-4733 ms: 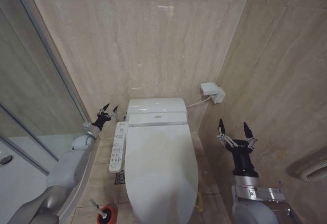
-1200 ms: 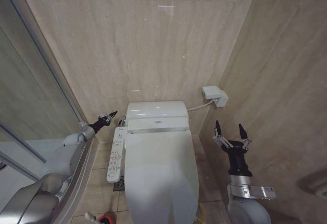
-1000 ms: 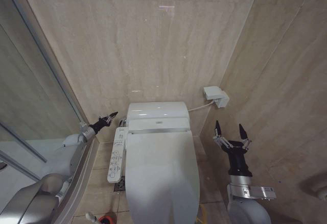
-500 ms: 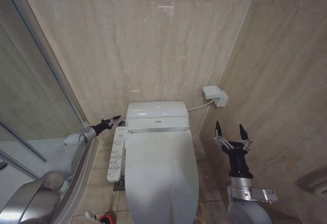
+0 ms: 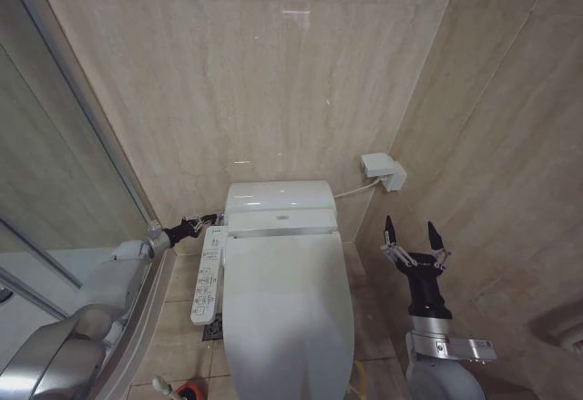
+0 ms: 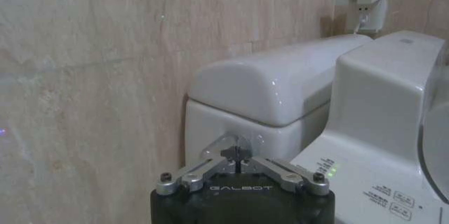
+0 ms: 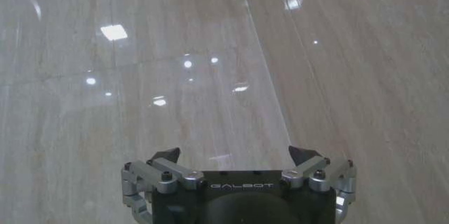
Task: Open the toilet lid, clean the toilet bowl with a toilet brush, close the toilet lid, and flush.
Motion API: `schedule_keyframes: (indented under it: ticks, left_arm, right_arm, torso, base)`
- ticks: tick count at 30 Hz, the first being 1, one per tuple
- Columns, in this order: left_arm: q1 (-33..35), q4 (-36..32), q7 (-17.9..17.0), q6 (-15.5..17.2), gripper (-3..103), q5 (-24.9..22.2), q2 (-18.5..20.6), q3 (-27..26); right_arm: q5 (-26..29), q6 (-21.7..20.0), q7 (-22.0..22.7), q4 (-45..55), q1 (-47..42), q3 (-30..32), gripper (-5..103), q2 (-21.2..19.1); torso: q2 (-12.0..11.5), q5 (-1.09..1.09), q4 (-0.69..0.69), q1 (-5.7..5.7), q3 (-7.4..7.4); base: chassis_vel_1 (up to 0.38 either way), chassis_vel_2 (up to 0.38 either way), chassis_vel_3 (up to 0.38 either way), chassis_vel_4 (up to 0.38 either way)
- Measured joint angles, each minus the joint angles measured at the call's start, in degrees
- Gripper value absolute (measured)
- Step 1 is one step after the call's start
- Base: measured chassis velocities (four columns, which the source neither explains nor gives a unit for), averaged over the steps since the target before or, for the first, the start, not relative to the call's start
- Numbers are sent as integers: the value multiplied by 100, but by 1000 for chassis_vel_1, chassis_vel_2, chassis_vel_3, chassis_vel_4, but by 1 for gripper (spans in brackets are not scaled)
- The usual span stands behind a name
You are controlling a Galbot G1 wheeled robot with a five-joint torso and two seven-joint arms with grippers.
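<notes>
The toilet lid (image 5: 287,309) lies shut over the toilet bowl, which is hidden beneath it. A yellow loop (image 5: 357,382) shows at the lid's near right edge. My left gripper (image 5: 208,221) is shut with nothing in it, its tips just off the left side of the white tank (image 5: 278,198). In the left wrist view the closed fingertips (image 6: 237,154) point at the tank's side wall (image 6: 232,124). My right gripper (image 5: 412,234) stands open and upright to the right of the toilet, facing the tiled wall (image 7: 210,77). The toilet brush (image 5: 187,389) peeks in at the floor's near left, in its red holder.
A control panel (image 5: 208,272) with buttons runs along the toilet's left side. A wall socket (image 5: 383,170) with a cable sits right of the tank. A glass shower door (image 5: 64,163) and tray border the left. Tiled walls close in behind and on the right.
The left gripper, open at first, has shut and has dropped and reached in toward the tank's left side. The right gripper has stayed open.
</notes>
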Motion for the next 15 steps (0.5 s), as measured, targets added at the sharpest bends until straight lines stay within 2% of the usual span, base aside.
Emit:
schedule_keyframes:
  ticks: [15]
  left_arm:
    - [26, 65, -152, -22, 0, 148, -26, -4]
  right_arm:
    - [14, 30, -6, 17, -16, 9, 100, -51]
  torso:
    - [1, 2, 1, -1, -1]
  base:
    - [0, 0, 0, 0]
